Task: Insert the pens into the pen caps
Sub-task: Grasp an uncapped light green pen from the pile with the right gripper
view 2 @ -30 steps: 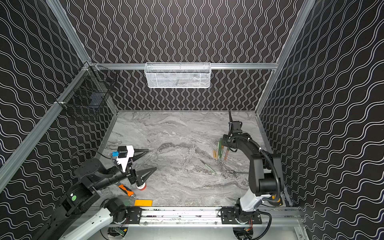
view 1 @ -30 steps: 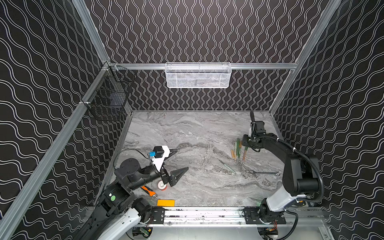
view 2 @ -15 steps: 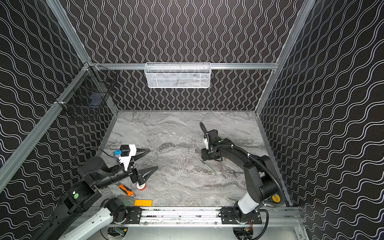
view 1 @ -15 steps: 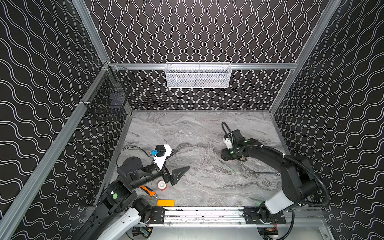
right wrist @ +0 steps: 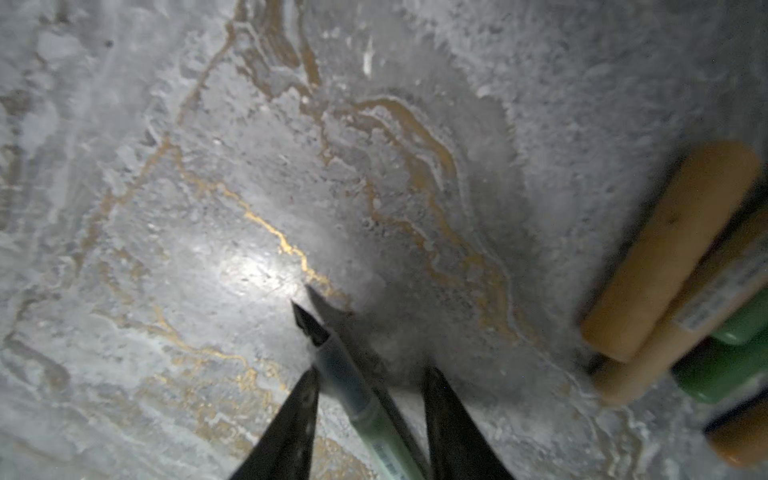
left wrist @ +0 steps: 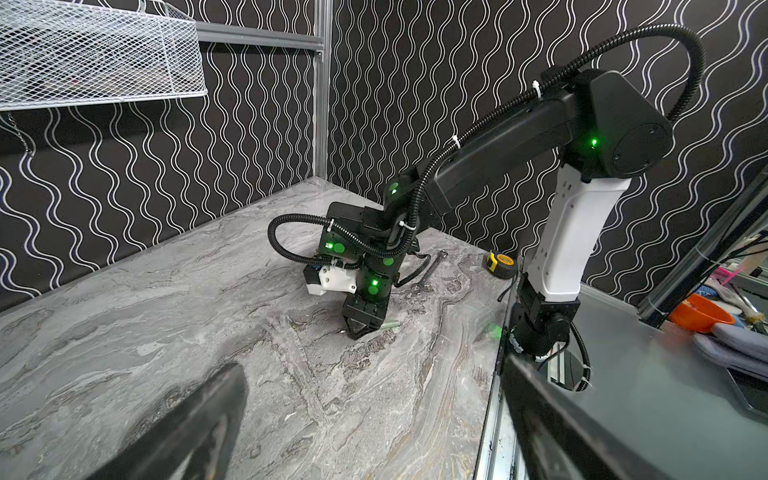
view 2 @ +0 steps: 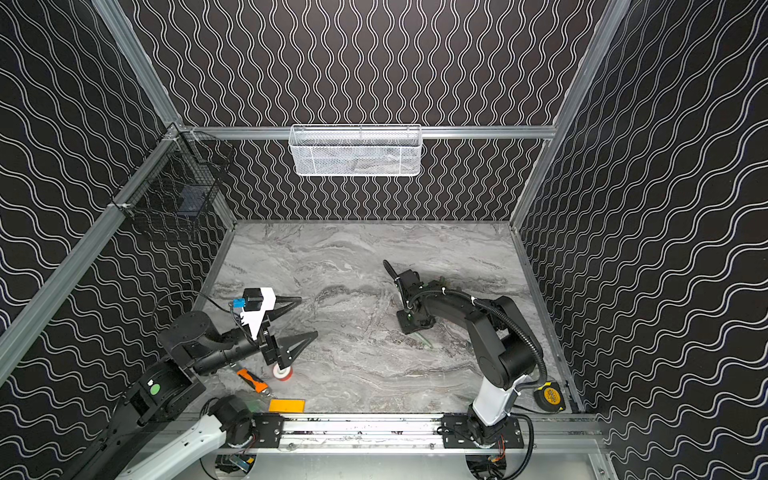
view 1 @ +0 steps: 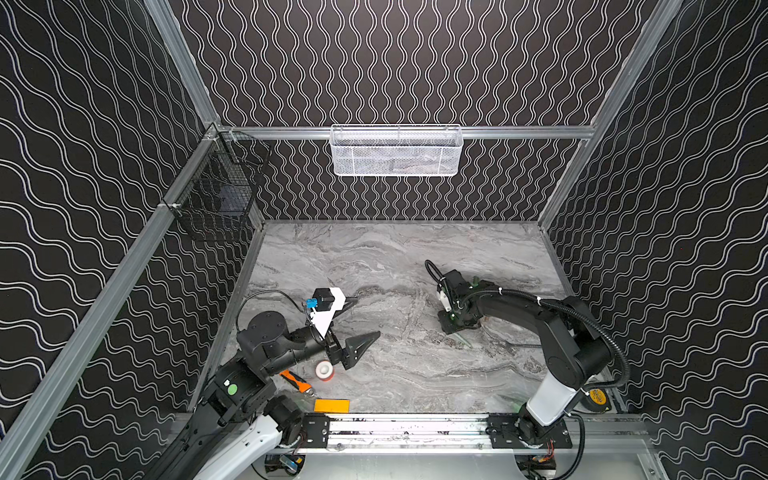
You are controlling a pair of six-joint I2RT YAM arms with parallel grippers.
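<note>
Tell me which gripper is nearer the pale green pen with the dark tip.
Right. The right gripper straddles the pale green pen, a finger on each side; the left gripper hangs open far away on the left.

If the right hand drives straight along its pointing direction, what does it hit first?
The right hand points down at the marble tabletop, straddling a pale green pen. Likely first contact: that pen between its fingers, or the tabletop at its fingertips; remaining height is unclear.

Left arm (view 1: 266, 336), right arm (view 1: 515, 303): blk w/ white lower links, green dots; left gripper (view 1: 368, 316) blk, triangular.
</note>
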